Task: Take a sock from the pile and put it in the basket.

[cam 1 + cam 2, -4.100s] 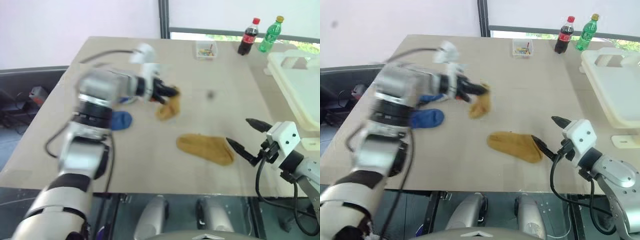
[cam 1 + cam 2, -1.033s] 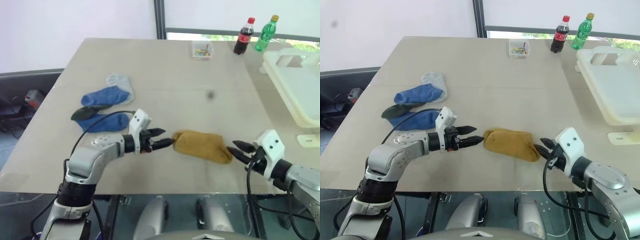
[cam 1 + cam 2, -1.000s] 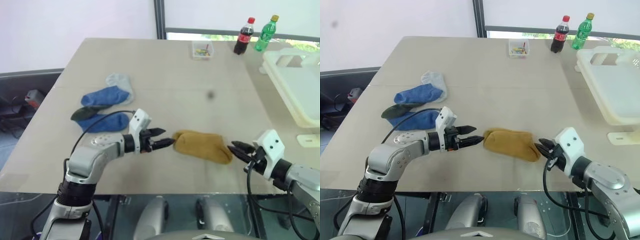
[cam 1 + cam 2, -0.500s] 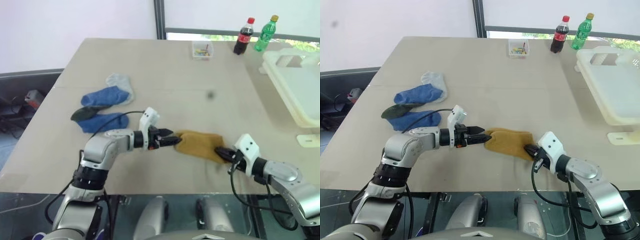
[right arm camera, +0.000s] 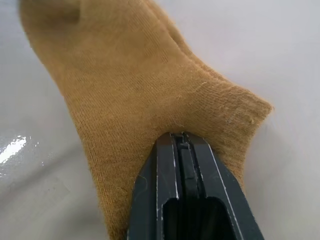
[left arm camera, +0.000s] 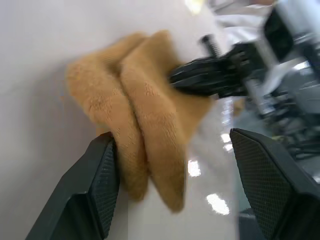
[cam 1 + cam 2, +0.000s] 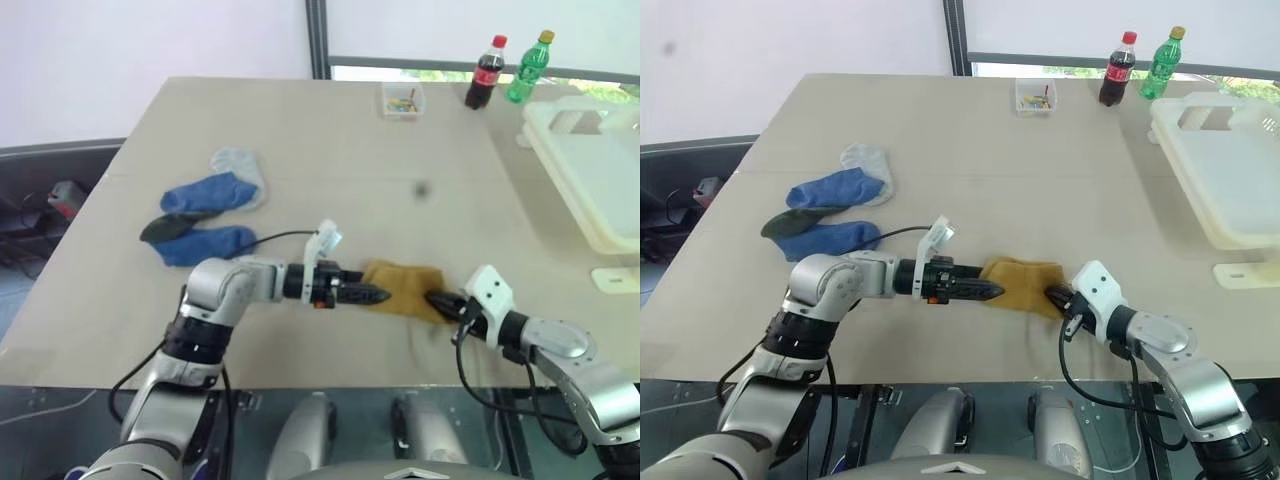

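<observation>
Beige tabletop [image 7: 330,150], right gripper [image 5: 181,145] pinching mustard sock's [image 7: 405,288] near end, left gripper [image 6: 172,165] spread, straddling the bunched opposite end.

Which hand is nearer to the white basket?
The right. The right hand grips the yellow sock on the basket's side of the table; the left hand is at the sock's farther end.
</observation>
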Tool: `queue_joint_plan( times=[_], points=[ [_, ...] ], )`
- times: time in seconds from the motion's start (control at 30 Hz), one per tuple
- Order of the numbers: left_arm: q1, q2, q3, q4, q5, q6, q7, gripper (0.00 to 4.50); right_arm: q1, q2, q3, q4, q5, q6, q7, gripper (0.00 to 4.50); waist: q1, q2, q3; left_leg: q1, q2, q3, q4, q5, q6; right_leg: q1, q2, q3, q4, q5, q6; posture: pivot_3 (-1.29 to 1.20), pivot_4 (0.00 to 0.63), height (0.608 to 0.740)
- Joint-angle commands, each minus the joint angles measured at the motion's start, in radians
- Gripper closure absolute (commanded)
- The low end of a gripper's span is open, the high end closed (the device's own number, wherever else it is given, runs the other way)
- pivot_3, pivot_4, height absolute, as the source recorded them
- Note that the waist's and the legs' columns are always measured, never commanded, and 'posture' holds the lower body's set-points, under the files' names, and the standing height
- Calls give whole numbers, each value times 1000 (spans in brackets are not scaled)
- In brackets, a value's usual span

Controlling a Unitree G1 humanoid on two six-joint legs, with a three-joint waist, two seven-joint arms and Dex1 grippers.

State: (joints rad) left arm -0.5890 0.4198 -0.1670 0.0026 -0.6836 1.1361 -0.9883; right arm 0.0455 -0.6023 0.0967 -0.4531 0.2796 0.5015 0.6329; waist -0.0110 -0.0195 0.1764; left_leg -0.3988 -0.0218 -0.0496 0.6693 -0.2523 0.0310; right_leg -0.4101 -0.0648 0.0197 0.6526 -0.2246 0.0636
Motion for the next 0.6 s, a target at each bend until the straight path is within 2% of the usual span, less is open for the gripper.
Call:
queue_joint_plan(
  times=[0.03, 0.4, 0.57, 0.6],
  points=[
    [-39, -32, -22, 19, -16, -15, -34, 949, 19, 0, -31, -46, 15, 28, -14, 4377, 0, 0, 0, 0, 0, 0, 0, 0, 0, 0, 0, 0, 0, 0, 0, 0, 150, 740],
    [-189, -251, -110, 241, 9, -53, -97, 949, 77, 3, -114, -175, 66, 106, -57, 4377, 3, 0, 0, -1, -1, 0, 0, 0, 0, 0, 0, 0, 0, 0, 0, 0, 150, 740],
    [-208, -326, -213, 391, 142, -131, -59, 949, 178, -26, -215, -287, 87, 158, -75, 4377, 4, 1, 0, -1, -2, 0, 0, 0, 0, 0, 0, 0, 0, 0, 0, 0, 150, 740],
    [-214, -353, -222, 458, 171, -147, -35, 949, 236, -36, -261, -325, 99, 171, -66, 4377, 5, 1, 0, -1, -2, 0, 0, 0, 0, 0, 0, 0, 0, 0, 0, 0, 150, 740]
  ],
)
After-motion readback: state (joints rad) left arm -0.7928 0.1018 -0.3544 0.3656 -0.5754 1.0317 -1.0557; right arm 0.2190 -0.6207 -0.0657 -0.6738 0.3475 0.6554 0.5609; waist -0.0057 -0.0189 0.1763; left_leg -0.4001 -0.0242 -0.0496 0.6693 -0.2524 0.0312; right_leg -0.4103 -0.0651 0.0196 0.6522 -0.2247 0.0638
